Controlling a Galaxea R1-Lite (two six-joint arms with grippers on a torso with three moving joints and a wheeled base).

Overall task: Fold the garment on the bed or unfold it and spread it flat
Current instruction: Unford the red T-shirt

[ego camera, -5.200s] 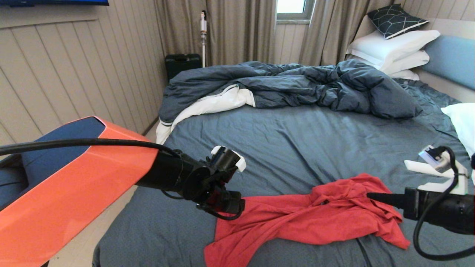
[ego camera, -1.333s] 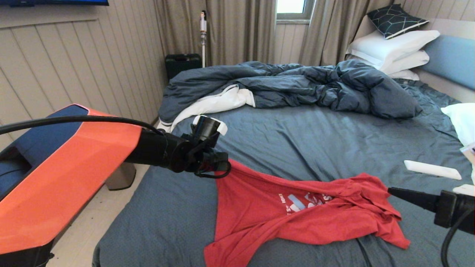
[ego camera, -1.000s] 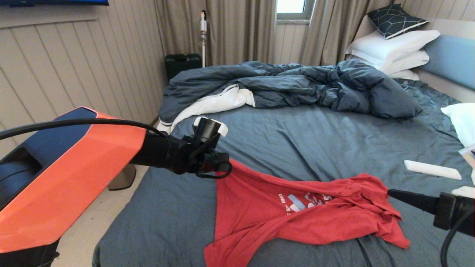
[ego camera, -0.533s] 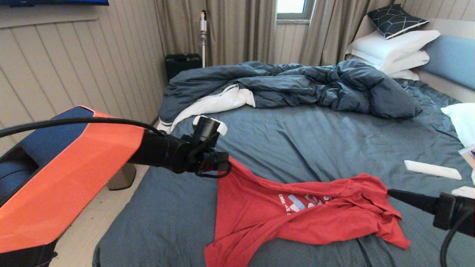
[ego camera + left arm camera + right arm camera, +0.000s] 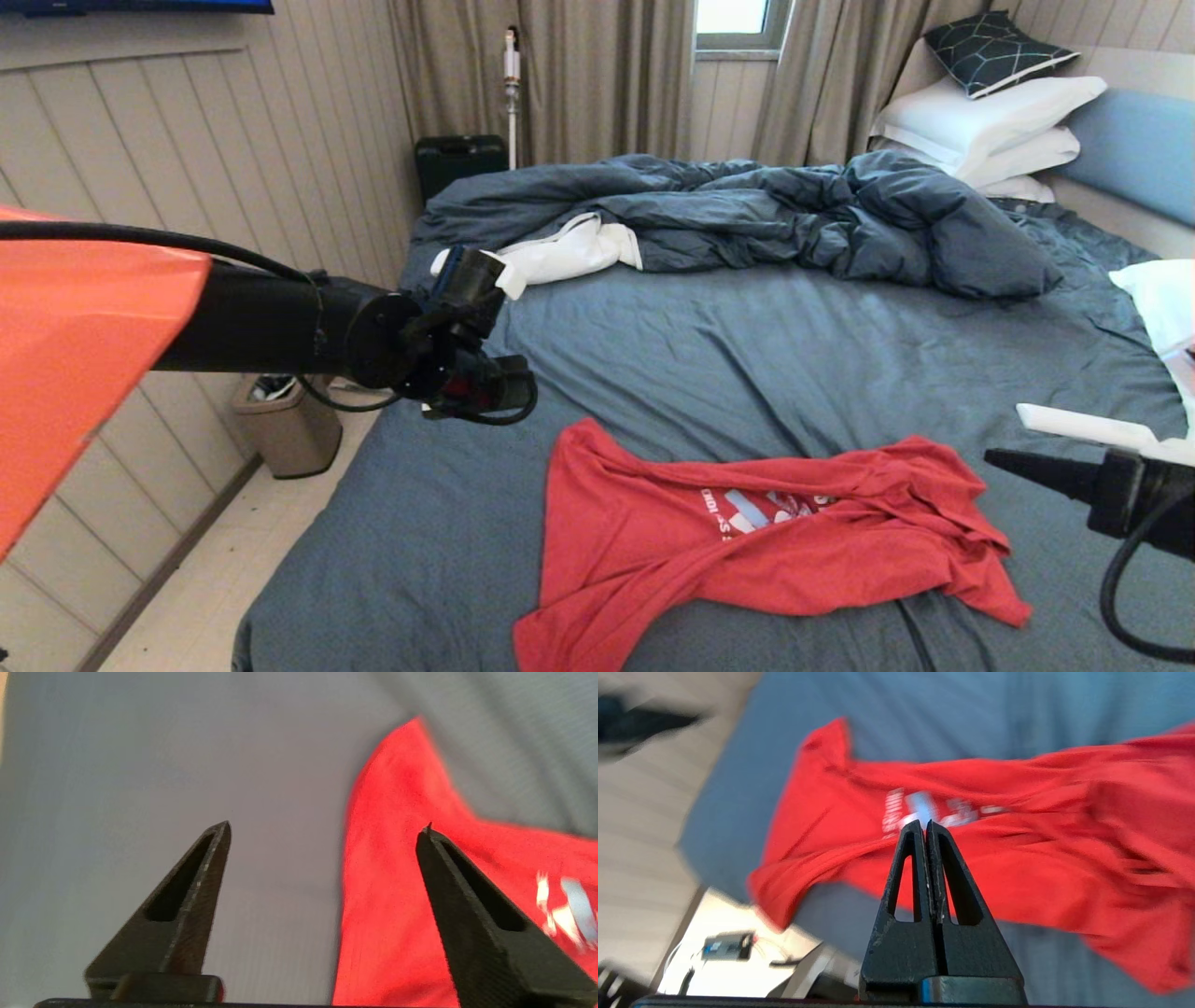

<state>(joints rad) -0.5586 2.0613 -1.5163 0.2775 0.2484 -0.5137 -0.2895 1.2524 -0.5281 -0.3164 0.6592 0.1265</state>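
Observation:
The red T-shirt (image 5: 747,541) lies rumpled on the slate-blue sheet of the bed (image 5: 747,364), near the front edge, with part of its white lettering showing. My left gripper (image 5: 495,397) hangs open above the sheet, just beyond the shirt's left corner and apart from it. In the left wrist view that gripper (image 5: 327,828) is empty, with the shirt (image 5: 397,868) below one finger and bare sheet (image 5: 187,765) below the other. My right gripper (image 5: 994,457) is shut and empty, level with the shirt's right end. In the right wrist view the right gripper (image 5: 923,823) points over the shirt (image 5: 1041,812).
A rumpled dark blue duvet (image 5: 747,215) covers the far half of the bed. White pillows (image 5: 990,117) are stacked at the headboard, and another pillow (image 5: 1162,299) lies at the right. A waste bin (image 5: 289,429) stands on the floor left of the bed.
My left gripper has let go of the shirt's left corner and risen up and to the left. The corner now lies on the sheet. The right arm has hardly moved.

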